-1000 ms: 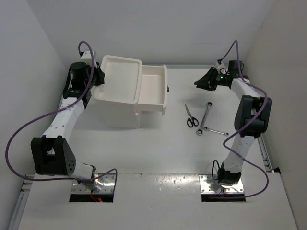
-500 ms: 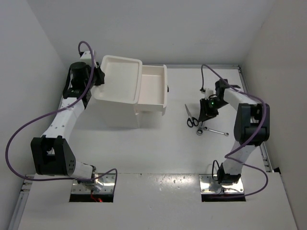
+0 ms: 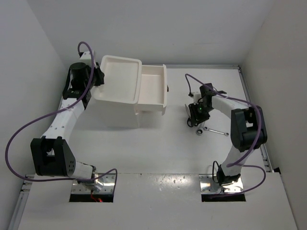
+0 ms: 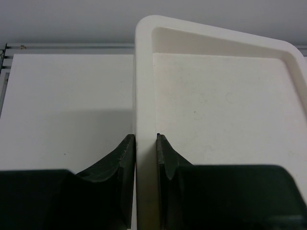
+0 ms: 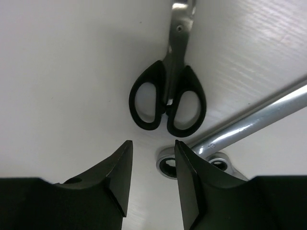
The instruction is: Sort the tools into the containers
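Top external view, entries by item.

1. Box: white, far left of the table. One drawer is pulled out to the right, probably to receive tools. Its contents cannot be made out.

2. Tray: shallow and rimmed, on top of the box. No tool shows in the part visible.

3. Left gripper: clenched on the tray's left rim, one finger outside and one inside. The likely purpose is to steady the box while the other arm loads it.

4. Right gripper: jaws apart with nothing between them, pointing down over the tools on the right of the table. It is low and near the scissors, but contact cannot be told.

5. Scissors: black handles, lying flat and closed. The loops sit just ahead of the fingertips and the blades point away. Judged the next pick, as the gap lines up with the left loop and not with the steel beside it.

6. Wrenches, two: the long one lies diagonally, its ring end beside the right finger. The second shows whole, touching or overlapping the first. Both crowd the scissors' right loop, so a misplaced close could catch a ring.
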### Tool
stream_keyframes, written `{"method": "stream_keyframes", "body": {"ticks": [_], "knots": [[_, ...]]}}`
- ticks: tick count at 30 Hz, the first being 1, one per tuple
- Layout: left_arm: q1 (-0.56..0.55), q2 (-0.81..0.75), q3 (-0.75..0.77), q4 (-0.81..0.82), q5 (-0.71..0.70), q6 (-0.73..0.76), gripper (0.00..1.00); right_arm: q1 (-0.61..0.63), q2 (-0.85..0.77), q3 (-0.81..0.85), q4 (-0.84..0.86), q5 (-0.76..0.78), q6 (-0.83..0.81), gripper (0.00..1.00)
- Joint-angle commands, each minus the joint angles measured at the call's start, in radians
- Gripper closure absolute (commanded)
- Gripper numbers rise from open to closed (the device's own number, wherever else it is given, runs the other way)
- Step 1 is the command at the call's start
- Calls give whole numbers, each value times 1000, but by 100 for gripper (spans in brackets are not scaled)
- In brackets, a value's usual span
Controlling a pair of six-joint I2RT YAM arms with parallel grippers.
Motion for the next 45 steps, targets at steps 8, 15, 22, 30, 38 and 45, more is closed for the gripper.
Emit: {"method": "stream_keyframes", "body": {"ticks": [8,15,22,30,38,45], "knots": [[4,56,-107,-223,21,-39,100,18,20,29,85,55,61,59],[4,76,-98,-223,21,-30,100,47,70,50,94,55,81,59],[4,76,-98,-223,21,-30,100,66,119,81,94,116,104,62],[4,85,-98,-223,12,-12,100,75,129,81,132,162,113,63],[4,85,-98,-223,12,-12,100,84,191,107,122,228,122,85],[4,76,-98,-223,12,7,100,63,87,128,54,205,122,100]]}}
